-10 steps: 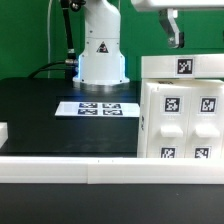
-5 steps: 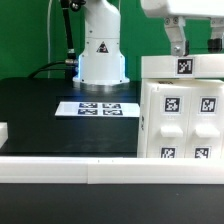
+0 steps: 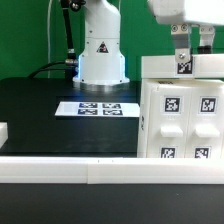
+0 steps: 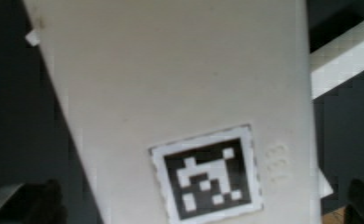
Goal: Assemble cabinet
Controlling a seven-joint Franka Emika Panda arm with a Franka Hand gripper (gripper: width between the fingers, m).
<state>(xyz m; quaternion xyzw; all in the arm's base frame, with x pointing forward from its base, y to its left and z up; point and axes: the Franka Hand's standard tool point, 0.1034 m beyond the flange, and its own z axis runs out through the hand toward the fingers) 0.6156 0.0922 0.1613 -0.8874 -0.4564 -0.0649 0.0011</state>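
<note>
Exterior view: the cabinet (image 3: 183, 108), a large white box with tagged blocks on its front face, stands on the black tabletop (image 3: 40, 110) at about 3 o'clock in the frame, reaching up past mid-height. The tool (image 3: 183, 45) hangs at 1 o'clock, directly over the cabinet's top panel, one grey finger (image 3: 182, 47) pointing down at the tag on that panel's front edge and appearing to meet the panel's top. The fingers are spread wide open; nothing is seen lifted. The marker board (image 3: 98, 108) lies flat near the frame's centre, just toward 9 o'clock from the cabinet, in front of the arm's white base (image 3: 102, 50) at 12 o'clock. A long white rail (image 3: 70, 172) runs across the foreground at 6 o'clock, and a small white block (image 3: 3, 131) sits at the 9 o'clock edge.

Wrist view: a white panel of the cabinet (image 4: 161, 90) fills most of the picture, running at a slant, with one black-and-white tag (image 4: 214, 178) close up. Dark shapes at both lower corners may be fingertips, well apart with the panel between them, though contact cannot be made out.
</note>
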